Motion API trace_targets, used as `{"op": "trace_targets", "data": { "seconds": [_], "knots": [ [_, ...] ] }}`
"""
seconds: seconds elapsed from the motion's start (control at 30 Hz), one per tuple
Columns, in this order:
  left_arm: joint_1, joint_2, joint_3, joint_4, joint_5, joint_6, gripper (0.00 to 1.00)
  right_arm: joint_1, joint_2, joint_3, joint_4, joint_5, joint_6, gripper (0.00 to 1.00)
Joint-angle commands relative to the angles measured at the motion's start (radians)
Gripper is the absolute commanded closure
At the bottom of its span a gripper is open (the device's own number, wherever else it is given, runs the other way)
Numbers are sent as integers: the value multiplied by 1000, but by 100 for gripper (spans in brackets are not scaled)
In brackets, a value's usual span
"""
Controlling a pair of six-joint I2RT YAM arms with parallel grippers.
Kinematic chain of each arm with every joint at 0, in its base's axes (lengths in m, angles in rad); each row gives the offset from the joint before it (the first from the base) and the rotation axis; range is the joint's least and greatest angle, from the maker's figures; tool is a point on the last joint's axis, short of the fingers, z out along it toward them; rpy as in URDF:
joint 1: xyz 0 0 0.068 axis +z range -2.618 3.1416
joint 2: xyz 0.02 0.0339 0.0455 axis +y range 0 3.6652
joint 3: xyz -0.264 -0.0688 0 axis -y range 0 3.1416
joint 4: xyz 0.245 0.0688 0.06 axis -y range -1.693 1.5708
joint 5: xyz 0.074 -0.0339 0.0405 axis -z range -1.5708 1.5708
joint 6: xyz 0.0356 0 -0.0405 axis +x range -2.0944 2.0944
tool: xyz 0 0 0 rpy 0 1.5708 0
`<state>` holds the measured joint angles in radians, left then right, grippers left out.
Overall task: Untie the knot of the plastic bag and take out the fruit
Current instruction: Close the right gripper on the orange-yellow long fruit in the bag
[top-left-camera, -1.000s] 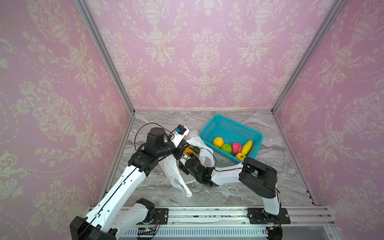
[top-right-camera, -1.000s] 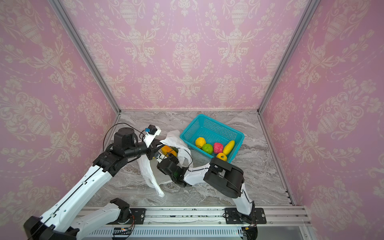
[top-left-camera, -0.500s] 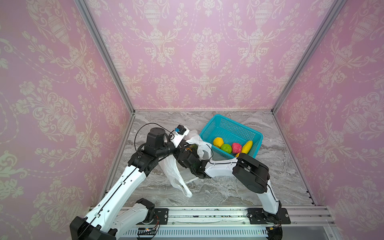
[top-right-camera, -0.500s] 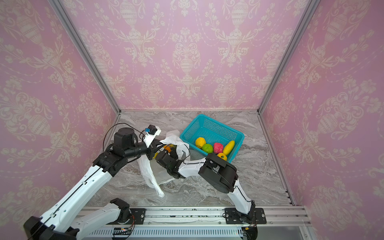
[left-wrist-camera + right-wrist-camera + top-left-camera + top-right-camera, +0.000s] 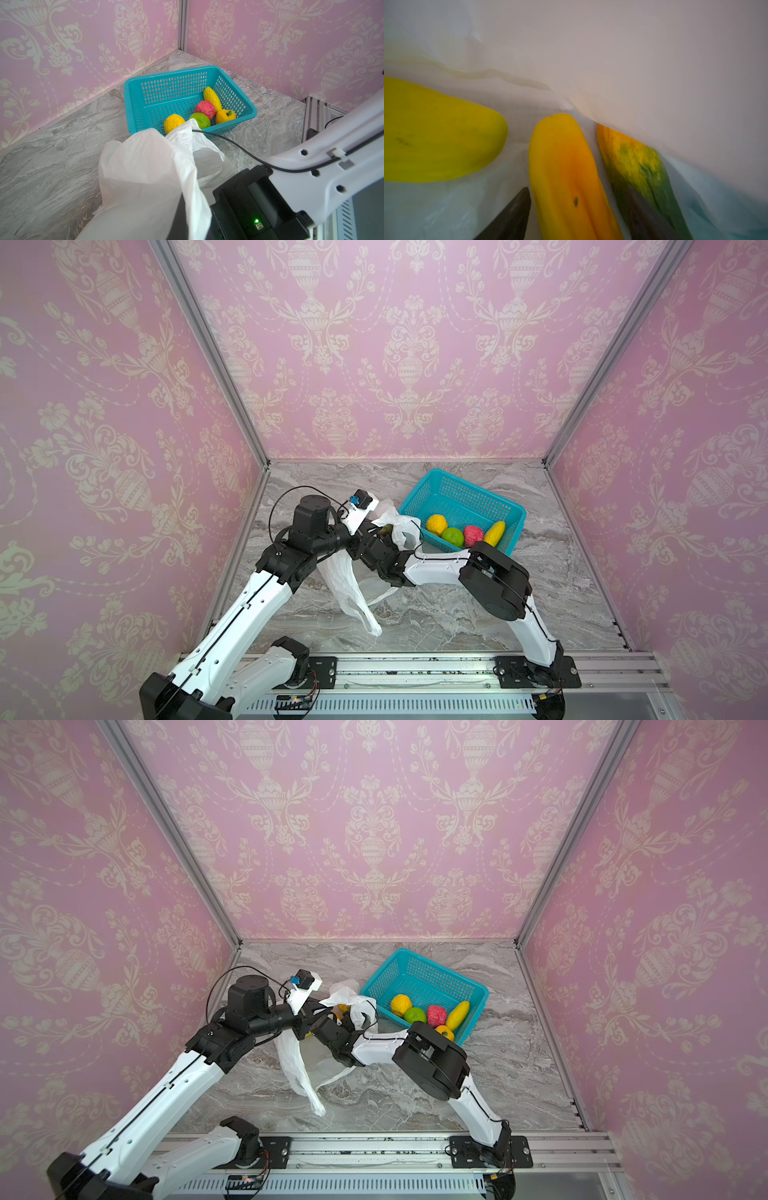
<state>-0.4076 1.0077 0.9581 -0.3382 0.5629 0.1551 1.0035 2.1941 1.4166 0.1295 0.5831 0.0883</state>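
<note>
change: a second ago my right jaws sat higher, at the opening of the plastic bag [image 5: 145,166]; now they are deep inside its mouth.
left jaws: clamped tight on the bag's top edge, holding it up.
right jaws: spread wide astride a long orange-yellow fruit [image 5: 562,158], no pinch seen yet.
bag: at the basket's [image 5: 187,69] 8 o'clock in both top views; no knot visible.
meaning: five pieces lie in the basket, three remain bagged; i judge a grab is next.

Pink damask wallpaper [image 5: 407,344] on 3 sides w/ alu corner posts [image 5: 220,373]; grey marble-look worktop [image 5: 457,626]; alu rail [image 5: 415,670] at front edge; even, soft light.
</note>
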Motion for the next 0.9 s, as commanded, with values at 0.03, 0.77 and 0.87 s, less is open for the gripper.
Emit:
{"op": "trace_targets", "data": {
  "seconds": [0.03,0.77,0.87],
  "knots": [
    [7,-21,-12,10,3,-3,100,-13,54,70,-94,-24,48,26],
    [6,-13,-12,7,-35,-2,100,9,-202,-167,35,-75,35,66],
    [7,-9,-10,1,-57,1,100,44,-281,-232,95,-51,-1,69]
  ]
}}
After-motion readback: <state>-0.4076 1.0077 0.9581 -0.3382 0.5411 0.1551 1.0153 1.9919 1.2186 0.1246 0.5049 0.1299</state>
